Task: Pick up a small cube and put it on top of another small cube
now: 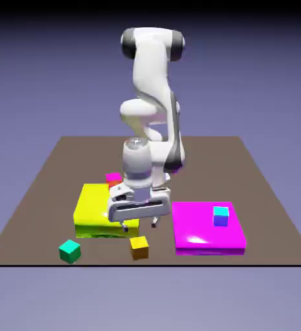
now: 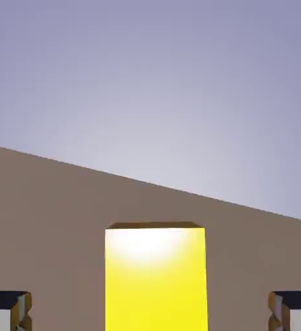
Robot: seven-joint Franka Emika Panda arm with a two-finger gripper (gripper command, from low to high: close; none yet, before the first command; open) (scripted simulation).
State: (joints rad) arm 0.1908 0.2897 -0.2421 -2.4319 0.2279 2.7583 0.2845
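Fingers (image 1: pixel 140 225): one pair, spread wide, nothing between their tips, pointing down over the worktop (image 1: pixel 191 161); yellow-topped cube (image 1: pixel 139 248) with orange sides: one, small, on the worktop just beyond the fingertips, on the camera side of them, lined up in the hand view with the gap between the two; yellow slab (image 1: pixel 91 210): one, flat and square, beside the fingers towards the exterior view's left, its near corner close to them; magenta slab (image 1: pixel 206 226): one, flat, near the fingers towards the exterior view's right; teal-green cube (image 1: pixel 70 251): one, on the worktop, farther from the fingers, towards the exterior view's left and the camera; blue cube (image 1: pixel 221 216) with cyan top: one, on the magenta slab, well apart from the fingers; pink-topped cube (image 1: pixel 114 181): one, behind the fingers, partly hidden by the hand
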